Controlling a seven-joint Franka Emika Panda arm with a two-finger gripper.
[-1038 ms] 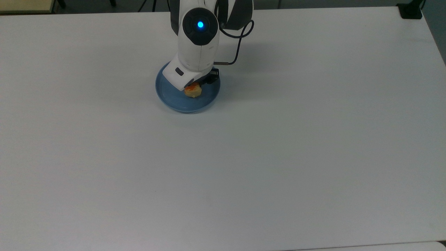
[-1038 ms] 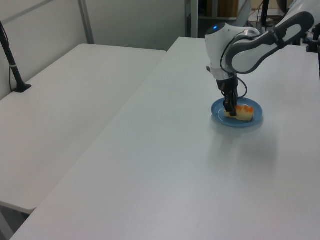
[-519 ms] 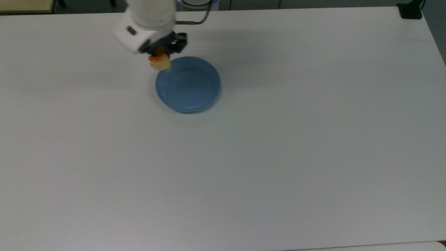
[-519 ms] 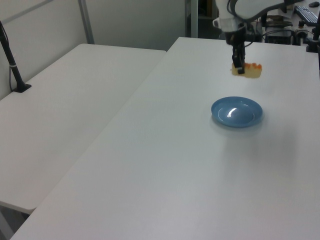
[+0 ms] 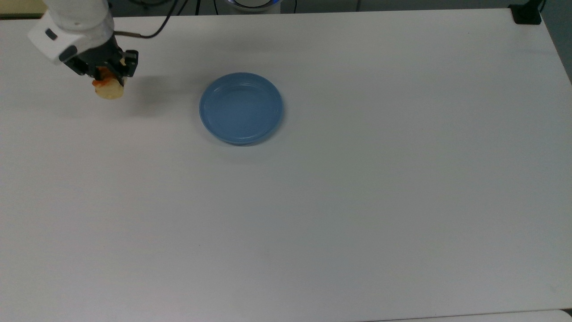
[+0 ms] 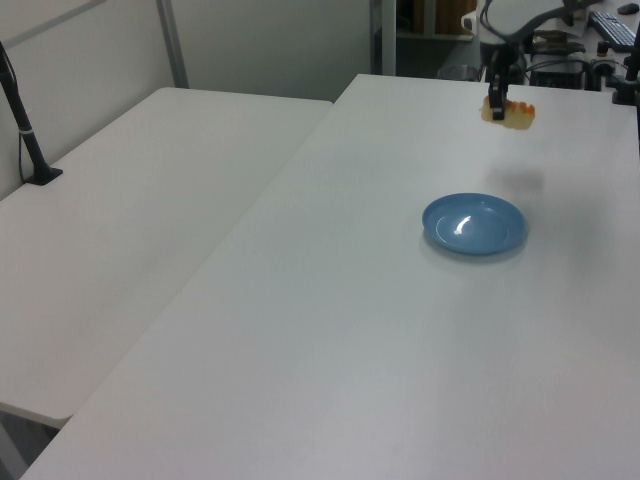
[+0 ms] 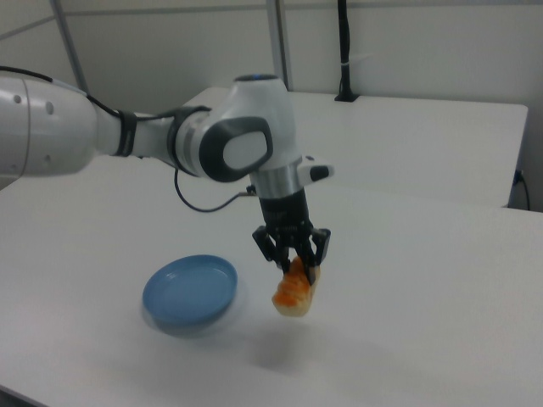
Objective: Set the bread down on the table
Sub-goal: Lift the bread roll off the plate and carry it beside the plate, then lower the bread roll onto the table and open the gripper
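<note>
The gripper point(image 7: 293, 263) is clenched on one end of the bread point(image 7: 293, 294), which hangs in the air above the counter point(image 5: 313, 214), well apart from the blue plate point(image 5: 241, 108). The bread looks light and soft, so a gentle pinch across its narrow width should do; squeezing hard would likely dent it.

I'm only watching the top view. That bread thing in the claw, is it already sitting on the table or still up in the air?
Observer: In the air. In the right view the bread hangs clear above the table, with its shadow below it.
Operator: Is the claw really holding it?
Observer: Yes, the gripper is shut on its upper end; the loaf dangles tilted.
Operator: Is anything left on the plate?
Observer: The left view shows the blue plate bare and glossy.
</note>
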